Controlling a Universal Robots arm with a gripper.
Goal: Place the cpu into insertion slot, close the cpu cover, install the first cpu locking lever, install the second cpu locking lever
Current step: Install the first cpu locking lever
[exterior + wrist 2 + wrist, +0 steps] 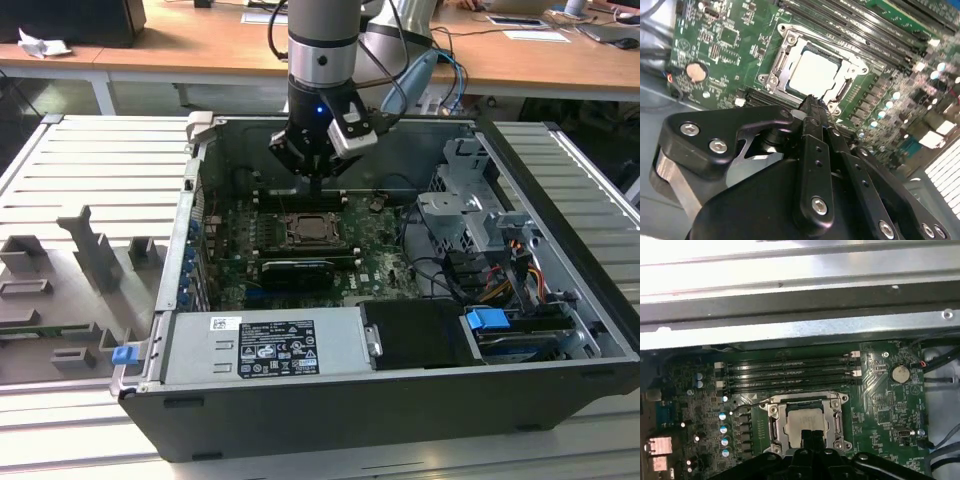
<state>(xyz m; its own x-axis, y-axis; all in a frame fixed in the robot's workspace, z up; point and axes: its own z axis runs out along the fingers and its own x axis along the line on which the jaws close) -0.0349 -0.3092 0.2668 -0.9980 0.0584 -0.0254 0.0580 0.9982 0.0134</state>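
Exterior view: the hand (316, 182) hangs inside the open computer case (560, 300), just above the insertion slot (312, 228). Its fingers are pressed together and hold nothing. In the second wrist view, the cpu (812, 75) lies in the slot with the cpu cover (778, 61) flat around it. Long memory slots (855, 28) sit close beside. The case walls stand well apart.

Your tally beneath the gripper (812, 102)
You have one cpu (812, 75), one insertion slot (771, 80), and one coin battery (696, 71) off to its side.
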